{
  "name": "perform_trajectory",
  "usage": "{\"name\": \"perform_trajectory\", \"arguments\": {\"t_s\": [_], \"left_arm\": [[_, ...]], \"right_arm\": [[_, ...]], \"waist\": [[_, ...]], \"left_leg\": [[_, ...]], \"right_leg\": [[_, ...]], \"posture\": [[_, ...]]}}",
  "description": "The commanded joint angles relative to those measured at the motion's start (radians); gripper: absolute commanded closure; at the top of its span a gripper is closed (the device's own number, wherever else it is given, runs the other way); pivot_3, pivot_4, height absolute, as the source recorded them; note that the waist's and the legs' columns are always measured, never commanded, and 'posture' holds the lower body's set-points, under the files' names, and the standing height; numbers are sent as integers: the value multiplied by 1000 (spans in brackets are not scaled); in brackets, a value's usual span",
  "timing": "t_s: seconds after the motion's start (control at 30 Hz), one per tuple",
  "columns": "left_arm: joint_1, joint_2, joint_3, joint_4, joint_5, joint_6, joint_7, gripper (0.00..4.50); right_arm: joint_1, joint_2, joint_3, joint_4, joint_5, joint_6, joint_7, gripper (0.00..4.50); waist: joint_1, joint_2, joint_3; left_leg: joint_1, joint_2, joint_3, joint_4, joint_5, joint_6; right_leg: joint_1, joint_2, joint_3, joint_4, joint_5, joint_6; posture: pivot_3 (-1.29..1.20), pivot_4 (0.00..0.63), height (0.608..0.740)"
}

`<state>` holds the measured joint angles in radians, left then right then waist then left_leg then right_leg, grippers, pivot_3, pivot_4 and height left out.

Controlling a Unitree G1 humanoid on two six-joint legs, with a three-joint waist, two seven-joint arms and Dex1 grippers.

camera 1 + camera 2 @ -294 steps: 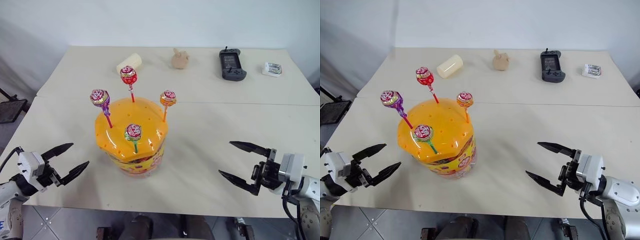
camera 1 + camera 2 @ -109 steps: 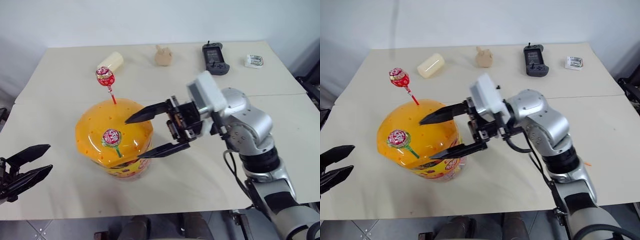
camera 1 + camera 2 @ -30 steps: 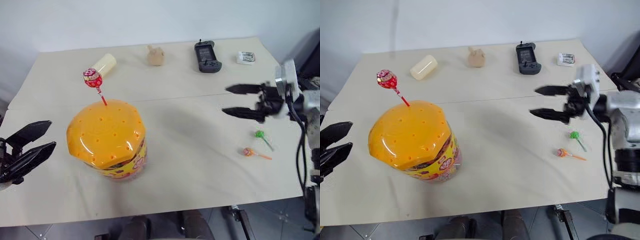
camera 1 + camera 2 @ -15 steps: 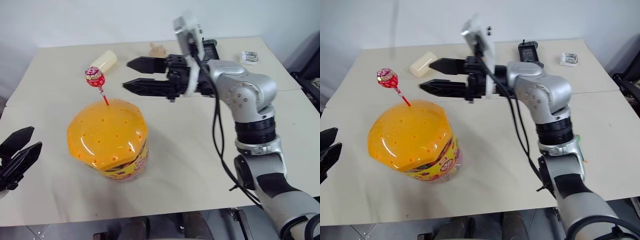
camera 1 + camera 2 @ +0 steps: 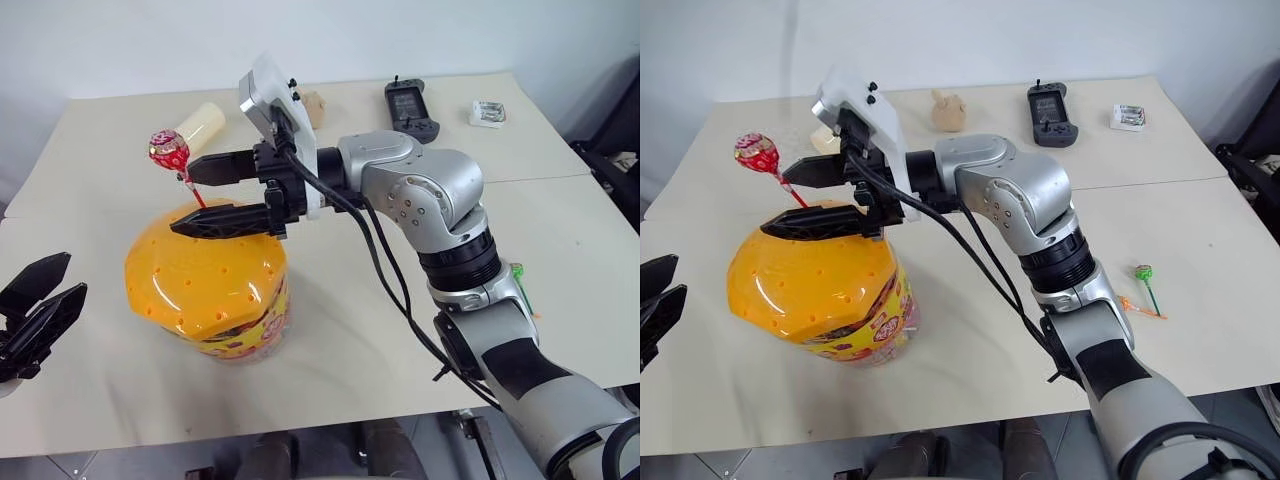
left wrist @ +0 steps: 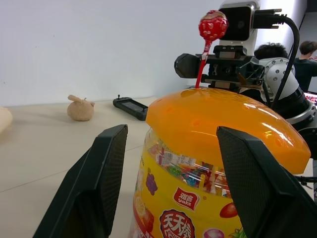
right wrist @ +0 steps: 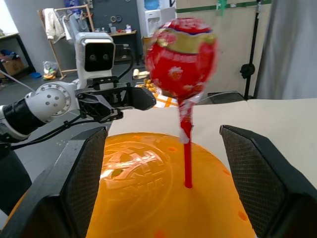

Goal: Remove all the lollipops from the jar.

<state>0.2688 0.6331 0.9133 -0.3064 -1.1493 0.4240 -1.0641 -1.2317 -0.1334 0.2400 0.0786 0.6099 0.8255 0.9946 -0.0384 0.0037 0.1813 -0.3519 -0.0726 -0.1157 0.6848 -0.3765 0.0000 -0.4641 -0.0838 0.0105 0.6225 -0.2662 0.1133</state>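
One red lollipop (image 5: pixel 168 150) is stuck in the jar (image 5: pixel 208 290), its stick planted in a hole near the far edge of the orange domed lid (image 5: pixel 810 275). The stick runs mostly upright but leans up and toward the robot's left, with the wrapped candy head at the top end. The jar sits on the table (image 5: pixel 350 330) over on the robot's left side, fairly close to the near edge.

Two more lollipops are lying flat on the table way off to the robot's right, near the right edge: a green one (image 5: pixel 1145 280) with its stick pointing toward the near edge, and an orange one (image 5: pixel 1132 305) just beside it, partly hidden behind the arm.

There's plenty of bare table between the jar and those two. The back of the table has a pale yellow cylinder (image 5: pixel 198 122), a small tan lump (image 5: pixel 948 110), a black handheld controller (image 5: pixel 410 100) and a small white packet (image 5: pixel 488 113), all well away from the jar.

The right gripper (image 5: pixel 205 192) is reached across to the robot's left, arm stretched sideways over the table, pointing roughly level. Its fingers are spread apart, side by side, with the lollipop stick right between the tips, not pinched yet as far as I can tell.

The left gripper (image 5: pixel 40 310) is held raised at the left side of the table, fingers apart, holding nothing, aimed toward the jar.
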Motion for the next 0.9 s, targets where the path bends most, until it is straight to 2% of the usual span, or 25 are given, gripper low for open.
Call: {"name": "perform_trajectory", "arguments": {"t_s": [0.03,0.33,0.47,0.6,0.67,0.77,0.9], "left_arm": [[7,9,18,-19,-10,-13,-4,1453],[0,26,23,-32,-27,-5,-9,1453],[-15,47,8,-61,-46,7,-20,1453],[-59,84,-20,-106,-73,21,-35,1453],[-81,117,-37,-130,-88,38,-42,1453],[-93,148,-45,-165,-107,53,-48,1453],[-95,191,-46,-171,-103,74,-82,1453]], "right_arm": [[-31,37,-19,-7,-2,-32,-10,1304],[-6,65,-47,-15,2,-89,12,4375],[-1,45,-123,-3,37,-160,55,4481],[9,-59,-248,15,68,-214,91,4481],[18,-170,-297,34,70,-184,113,4481],[81,-367,-290,37,16,-157,173,4481],[268,-670,-254,62,-141,-258,286,4481]], "waist": [[-2,0,0],[-9,0,0],[-15,0,0],[-8,-1,-1],[-1,-2,-1],[11,-2,-1],[12,-2,-1]], "left_leg": [[0,0,0,0,0,0],[0,0,0,0,0,0],[0,0,0,0,0,0],[0,0,-2,0,0,0],[0,-1,-1,0,0,0],[-1,-1,-1,0,0,1],[-1,0,0,-1,-1,2]], "right_leg": [[0,0,0,0,0,0],[0,0,0,0,0,0],[0,0,0,0,0,-1],[1,0,-1,0,0,-1],[1,-1,-1,0,0,-1],[1,-1,-1,-1,0,-1],[0,-1,-1,-3,0,-1]], "posture": [[0,150,740],[0,150,740],[0,150,740],[0,150,740],[0,150,740],[0,150,740],[0,150,740]]}}
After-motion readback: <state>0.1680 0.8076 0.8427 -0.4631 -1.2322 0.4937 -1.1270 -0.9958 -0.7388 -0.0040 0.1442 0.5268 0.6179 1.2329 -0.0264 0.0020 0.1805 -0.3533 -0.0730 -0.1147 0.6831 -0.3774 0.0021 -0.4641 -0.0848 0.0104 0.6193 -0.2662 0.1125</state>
